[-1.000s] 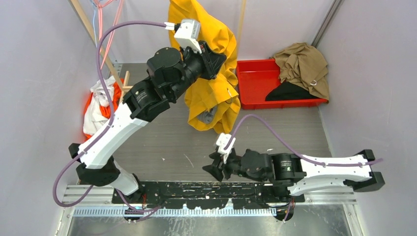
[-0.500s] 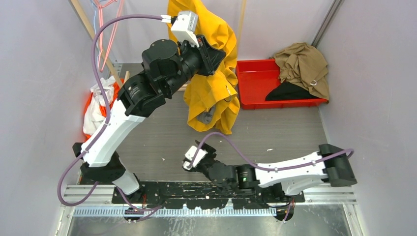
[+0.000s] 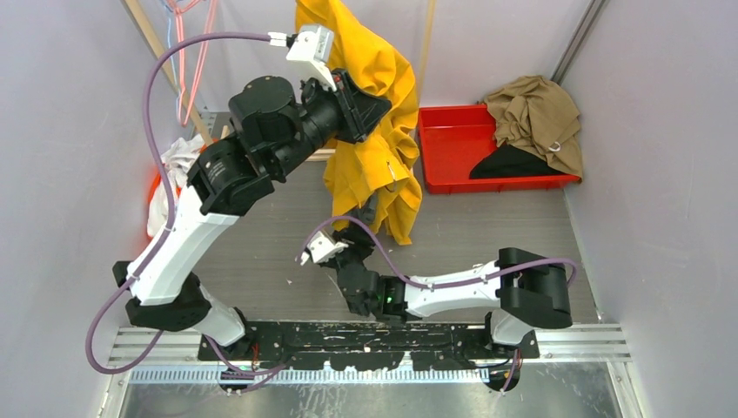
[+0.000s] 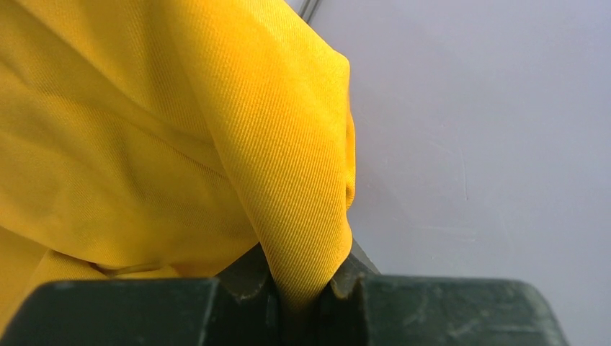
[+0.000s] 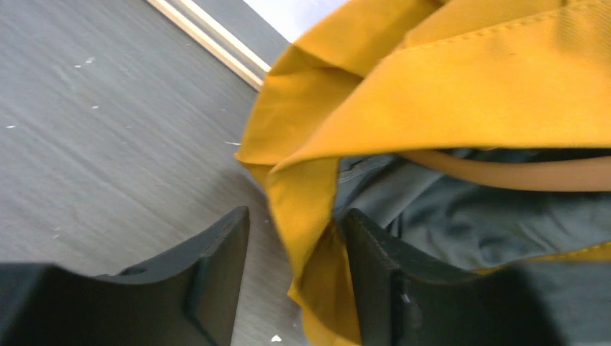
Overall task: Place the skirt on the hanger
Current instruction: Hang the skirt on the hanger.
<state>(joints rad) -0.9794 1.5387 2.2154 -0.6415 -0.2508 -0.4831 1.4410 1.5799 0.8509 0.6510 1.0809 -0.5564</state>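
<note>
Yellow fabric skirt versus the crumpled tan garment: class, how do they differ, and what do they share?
The yellow fabric skirt hangs lifted, pinched in the left gripper; the crumpled tan garment lies heaped on the red plastic bin, ungripped. The skirt is bright yellow, the garment dull tan. Both are rumpled cloth.

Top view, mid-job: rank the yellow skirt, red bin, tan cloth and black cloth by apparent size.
1. yellow skirt, though it is held up nearer the camera
2. red bin, partly covered
3. tan cloth
4. black cloth
</note>
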